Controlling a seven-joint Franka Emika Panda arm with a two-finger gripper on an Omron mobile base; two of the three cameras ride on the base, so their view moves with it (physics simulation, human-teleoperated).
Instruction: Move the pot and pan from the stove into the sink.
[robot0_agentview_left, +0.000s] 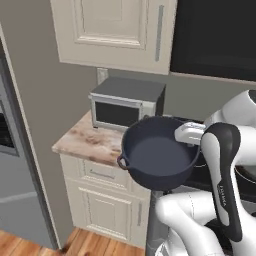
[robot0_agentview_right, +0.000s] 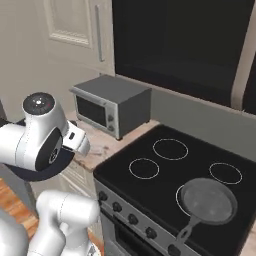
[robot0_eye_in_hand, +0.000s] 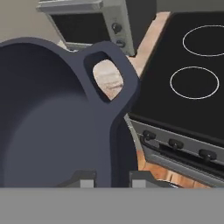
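1. Pot (robot0_agentview_left: 159, 152): deep, round and dark blue-grey, with small loop side handles. It hangs in the air off the left edge of the stove (robot0_agentview_right: 200, 165), over the counter end and the cabinet front. It is clear of the cooktop.
2. Treat the pot as rigid and fairly heavy for a rim hold. Its smooth wall looks slippery, and its mass sits well to one side of the grip, so expect it to want to swing or tilt.
3. Gripper (robot0_eye_in_hand: 113, 180): the fingers are closed on the pot's rim wall, just beside one loop handle (robot0_eye_in_hand: 107, 76). One finger sits inside the wall and one outside.
4. Hold point: the rim next to a handle is a sound place, since the wall is thin enough to pinch there. Keep the rim level so the wall does not slip through the pads.
5. Arm pose: the arm is folded back and swung left, with the hand low at the pot's right rim and the forearm upright near the base.
6. Pan (robot0_agentview_right: 208, 200): shallow and grey, it lies on the near right burner, handle toward the knobs. You have not moved it yet.
7. The toaster oven (robot0_agentview_left: 126, 103) stands on the counter behind the pot; keep the pot clear of it when you swing.
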